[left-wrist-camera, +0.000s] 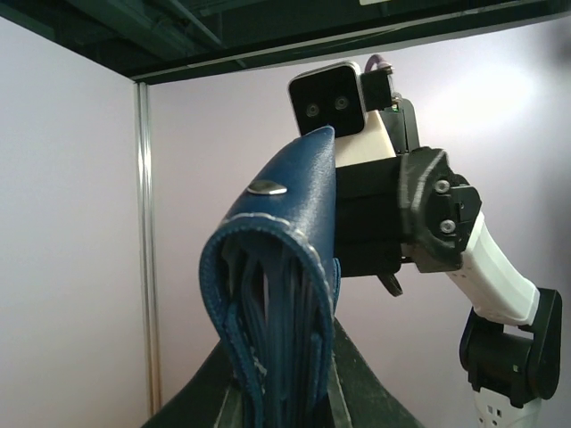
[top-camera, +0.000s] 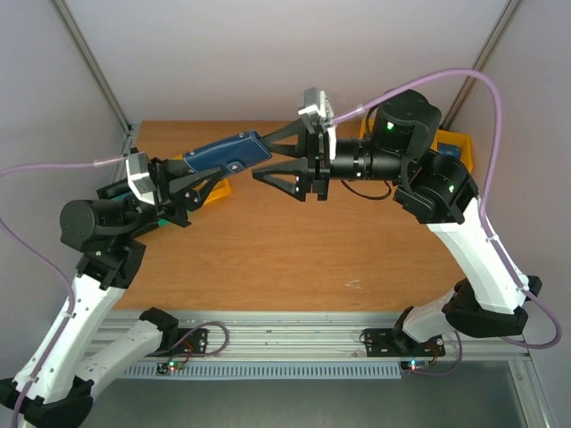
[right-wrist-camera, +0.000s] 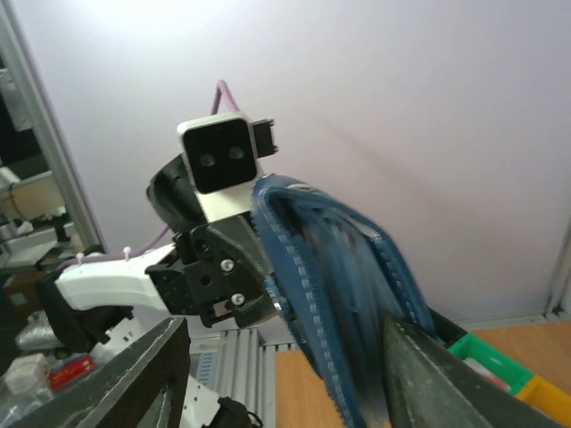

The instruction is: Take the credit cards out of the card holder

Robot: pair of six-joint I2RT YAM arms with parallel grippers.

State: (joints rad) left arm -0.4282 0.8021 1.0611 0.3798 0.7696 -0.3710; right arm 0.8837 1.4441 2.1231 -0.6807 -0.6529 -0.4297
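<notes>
Hovering above the table [top-camera: 312, 259], the card holder [top-camera: 227, 153] is pinched at one end by our left jaws, while our right jaws stand well apart astride its free end, gripping nothing. We see no cards out yet, only layered pocket edges, so we judge every card is left to pull. A yellow bin [top-camera: 220, 189] sits below; nothing seems to block us.

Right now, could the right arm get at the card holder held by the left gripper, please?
Probably yes: the card holder sticks out of the left gripper, its free end between the open fingers of the right gripper.
</notes>
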